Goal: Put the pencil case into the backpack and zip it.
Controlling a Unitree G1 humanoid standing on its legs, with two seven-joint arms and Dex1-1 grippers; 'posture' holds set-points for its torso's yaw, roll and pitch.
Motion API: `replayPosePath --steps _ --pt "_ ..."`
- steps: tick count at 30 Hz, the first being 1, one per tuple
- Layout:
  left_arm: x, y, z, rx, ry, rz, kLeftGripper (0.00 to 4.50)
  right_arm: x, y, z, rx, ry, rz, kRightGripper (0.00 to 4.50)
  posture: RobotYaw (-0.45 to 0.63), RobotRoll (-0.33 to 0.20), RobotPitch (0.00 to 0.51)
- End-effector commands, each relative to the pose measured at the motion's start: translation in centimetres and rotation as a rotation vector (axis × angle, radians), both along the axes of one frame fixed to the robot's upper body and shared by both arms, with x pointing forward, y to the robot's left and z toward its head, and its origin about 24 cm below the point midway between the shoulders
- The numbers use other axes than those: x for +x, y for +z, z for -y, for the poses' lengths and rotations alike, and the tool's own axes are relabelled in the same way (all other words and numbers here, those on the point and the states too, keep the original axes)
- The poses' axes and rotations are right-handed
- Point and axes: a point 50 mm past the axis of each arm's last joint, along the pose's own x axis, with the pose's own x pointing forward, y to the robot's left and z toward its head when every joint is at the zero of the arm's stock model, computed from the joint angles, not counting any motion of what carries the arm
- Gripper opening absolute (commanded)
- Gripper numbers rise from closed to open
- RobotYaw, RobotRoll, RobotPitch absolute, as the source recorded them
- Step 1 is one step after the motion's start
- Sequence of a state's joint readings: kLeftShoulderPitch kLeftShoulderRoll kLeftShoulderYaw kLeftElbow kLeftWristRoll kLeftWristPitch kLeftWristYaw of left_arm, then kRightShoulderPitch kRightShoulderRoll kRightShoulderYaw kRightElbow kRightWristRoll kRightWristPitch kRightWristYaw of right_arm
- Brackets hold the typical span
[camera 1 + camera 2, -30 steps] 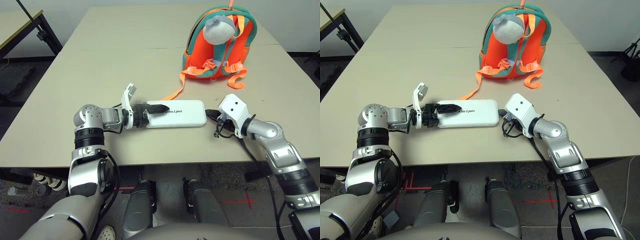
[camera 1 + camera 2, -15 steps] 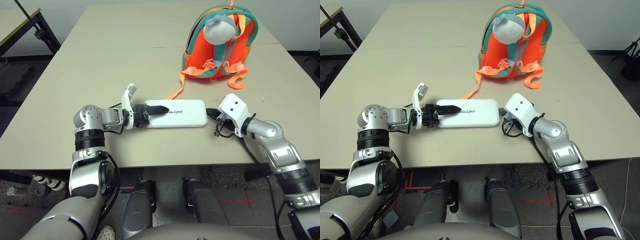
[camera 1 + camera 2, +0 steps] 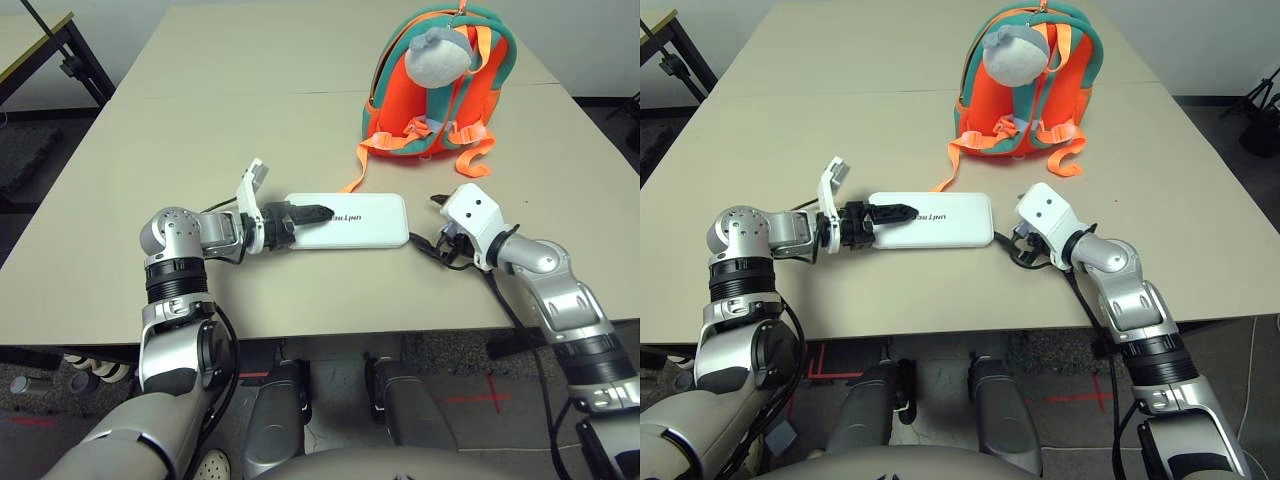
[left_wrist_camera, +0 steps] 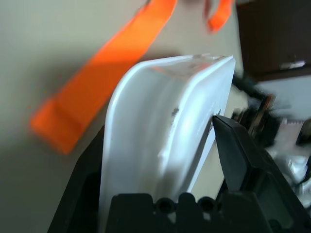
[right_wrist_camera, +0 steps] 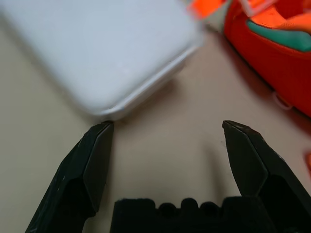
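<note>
In the left eye view, the pencil case (image 3: 347,220) is seen lying lengthwise across the near middle of the tan table (image 3: 220,110), its small dark lettering on top. Its left end is clamped between the black fingers of the left gripper (image 3: 300,214), one finger being laid over the top face of the case. The right gripper (image 3: 437,222) is held just beside the right end of the case, under its white wrist housing, and one finger and the tip of the other are seen there. The backpack (image 3: 438,85) is stood upright farther back on the table, well apart from the case, with a grey-white plush charm (image 3: 436,52) hung at its top and an orange strap (image 3: 366,168) trailed down toward the case's far edge. In the right eye view, the same layout is shown, and a small gap can be made out between the case's right end and the right gripper. In the left wrist view, the white case is seen edge-on, gripped between the two dark fingers (image 4: 240,158), with the orange strap lying on the table beyond it. In the right wrist view, the right gripper's fingers (image 5: 95,160) are spread wide and nothing is held between them; a rounded corner of the case is found just past one fingertip, and the orange and teal of the backpack is seen to the far side.
</note>
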State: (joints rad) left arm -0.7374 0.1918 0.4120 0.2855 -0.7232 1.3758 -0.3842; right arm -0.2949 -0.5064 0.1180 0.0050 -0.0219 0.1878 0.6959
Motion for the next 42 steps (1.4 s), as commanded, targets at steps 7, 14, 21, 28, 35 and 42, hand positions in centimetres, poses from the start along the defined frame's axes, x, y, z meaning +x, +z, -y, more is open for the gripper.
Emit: replayPosePath --steps 7,14,21,28,35,42 --pt "2.2 3.4 -1.7 0.218 0.172 0.487 3.24 -0.4 -1.1 -0.4 -0.012 0.025 -0.024 4.5 -0.09 0.0 0.168" --pt "2.6 3.5 -3.6 0.358 0.209 0.604 3.24 -0.4 -1.3 -0.4 -0.011 0.021 -0.028 4.5 -0.08 0.0 0.174" --pt "3.1 3.0 -5.0 0.489 0.284 0.671 3.24 -0.3 -1.5 -0.5 -0.008 0.023 -0.031 4.5 -0.08 0.0 0.177" --pt "4.0 2.7 -7.1 0.65 0.468 0.705 3.24 -0.2 -1.6 -0.5 -0.009 0.024 -0.028 4.5 -0.07 0.0 0.181" --pt "4.4 3.0 -8.9 0.72 0.621 0.75 3.24 0.0 -1.6 -0.5 -0.006 0.016 -0.019 4.5 -0.07 0.0 0.179" --pt "4.6 2.7 -9.3 0.727 0.665 0.753 3.24 0.2 -1.4 -0.4 0.002 -0.005 -0.003 4.5 -0.07 0.0 0.179"
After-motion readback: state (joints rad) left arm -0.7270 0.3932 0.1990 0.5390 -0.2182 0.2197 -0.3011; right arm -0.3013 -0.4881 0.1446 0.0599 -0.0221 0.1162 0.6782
